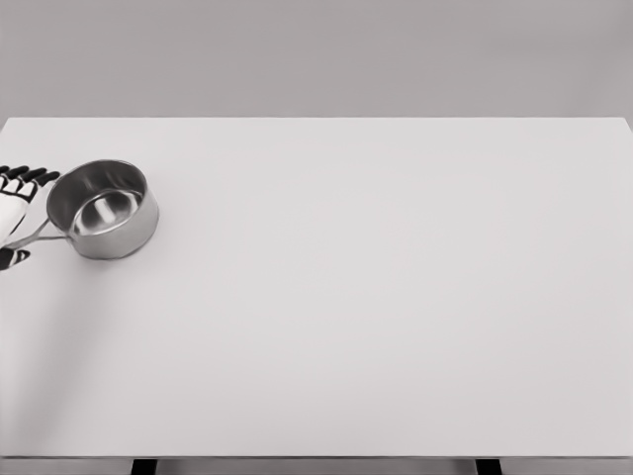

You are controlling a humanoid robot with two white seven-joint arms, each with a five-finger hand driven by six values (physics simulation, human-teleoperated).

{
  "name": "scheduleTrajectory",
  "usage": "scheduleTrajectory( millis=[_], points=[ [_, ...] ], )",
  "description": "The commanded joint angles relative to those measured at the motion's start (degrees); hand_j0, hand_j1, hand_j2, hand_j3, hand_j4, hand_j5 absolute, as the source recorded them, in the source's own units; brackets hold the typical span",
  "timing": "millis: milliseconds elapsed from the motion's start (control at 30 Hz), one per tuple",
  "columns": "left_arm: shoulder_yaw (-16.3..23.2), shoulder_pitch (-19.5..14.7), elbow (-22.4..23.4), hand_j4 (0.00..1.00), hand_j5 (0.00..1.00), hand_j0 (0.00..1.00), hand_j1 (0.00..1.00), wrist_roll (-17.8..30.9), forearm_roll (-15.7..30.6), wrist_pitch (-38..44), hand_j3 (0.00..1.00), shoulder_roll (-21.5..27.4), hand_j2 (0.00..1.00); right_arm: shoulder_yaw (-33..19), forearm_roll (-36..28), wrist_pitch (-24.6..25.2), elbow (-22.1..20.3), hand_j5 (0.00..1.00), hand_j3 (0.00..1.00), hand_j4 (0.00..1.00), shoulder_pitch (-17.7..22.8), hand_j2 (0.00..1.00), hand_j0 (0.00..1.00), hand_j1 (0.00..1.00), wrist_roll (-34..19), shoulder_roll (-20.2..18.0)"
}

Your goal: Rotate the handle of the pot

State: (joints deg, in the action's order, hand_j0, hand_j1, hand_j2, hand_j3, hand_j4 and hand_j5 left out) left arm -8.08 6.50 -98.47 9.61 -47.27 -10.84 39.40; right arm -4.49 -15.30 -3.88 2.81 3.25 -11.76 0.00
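Observation:
A small steel pot [103, 209] stands upright near the table's left edge. Its thin handle [38, 237] points to the lower left, toward the picture's edge. My left hand [12, 216] shows only partly at the left edge, right at the handle's end. Its black-tipped fingers [30, 177] stretch out above the handle, reaching almost to the pot's rim, and the thumb [14, 258] lies below it. The handle runs between them without a closed grasp that I can see. The right hand is out of view.
The white table [376, 297] stretches far to the right of the pot. Its front edge runs along the bottom of the picture and a grey wall stands behind it.

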Motion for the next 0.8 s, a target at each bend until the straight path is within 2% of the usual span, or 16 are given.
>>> scheduleTrajectory(
  millis=[0,133,767],
  points=[
    [-0.01,0.0,1.09,1.0,1.0,1.0,1.0,-0.03,0.07,-0.06,1.0,0.07,1.0,0.0,0.01,0.01,0.0,1.0,1.0,1.0,0.0,1.0,1.0,1.0,-0.01,0.0],
    [-0.01,-0.18,1.62,1.0,1.0,1.0,1.0,-0.03,0.07,0.03,1.0,0.33,1.0,0.0,0.01,-0.08,0.0,1.0,1.0,1.0,0.0,1.0,1.0,1.0,-0.01,0.0],
    [1.04,-5.27,7.59,1.0,1.0,1.0,1.0,-0.12,0.16,-0.06,1.0,0.68,1.0,0.0,0.01,0.01,0.0,1.0,1.0,1.0,0.0,1.0,1.0,1.0,-0.01,0.0]
  ],
)
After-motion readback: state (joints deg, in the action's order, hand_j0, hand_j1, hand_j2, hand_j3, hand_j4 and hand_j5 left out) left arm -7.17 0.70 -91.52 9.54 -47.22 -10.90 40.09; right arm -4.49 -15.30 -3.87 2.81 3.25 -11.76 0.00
